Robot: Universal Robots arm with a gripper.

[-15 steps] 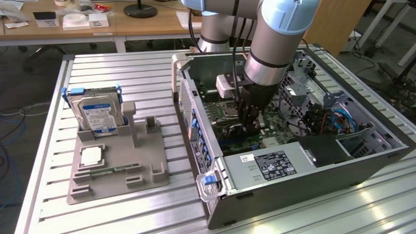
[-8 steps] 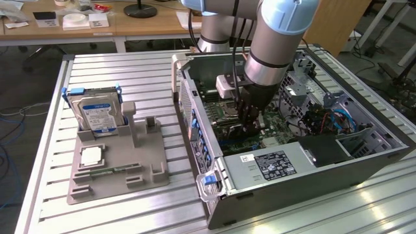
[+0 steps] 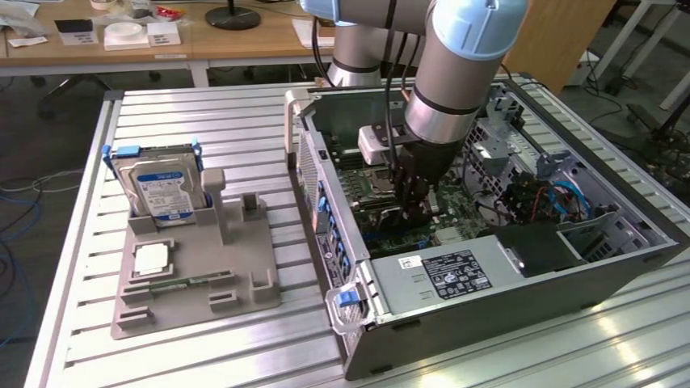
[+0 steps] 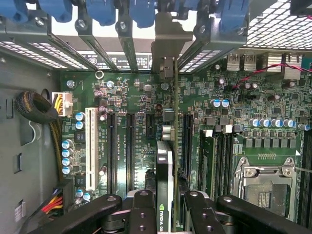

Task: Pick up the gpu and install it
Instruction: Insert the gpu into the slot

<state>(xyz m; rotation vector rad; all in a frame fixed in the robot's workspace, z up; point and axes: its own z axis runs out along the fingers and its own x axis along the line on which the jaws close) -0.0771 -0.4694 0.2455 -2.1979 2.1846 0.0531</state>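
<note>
From my wrist, my black end effector [image 4: 165, 209] pinched the gpu [image 4: 165, 170], a green card with black cooler, edge-on above the green motherboard [image 4: 136, 122]. The exterior view showed the open grey computer case [image 3: 506, 275] and the grey holder tray [image 3: 194, 283] carrying a silver hard drive [image 3: 161, 190].

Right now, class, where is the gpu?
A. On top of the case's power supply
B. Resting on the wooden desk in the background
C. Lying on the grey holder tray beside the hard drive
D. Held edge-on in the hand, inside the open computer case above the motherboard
D: the wrist view shows the hand gripping the gpu edge-on over the motherboard slots, within the computer case.
</note>
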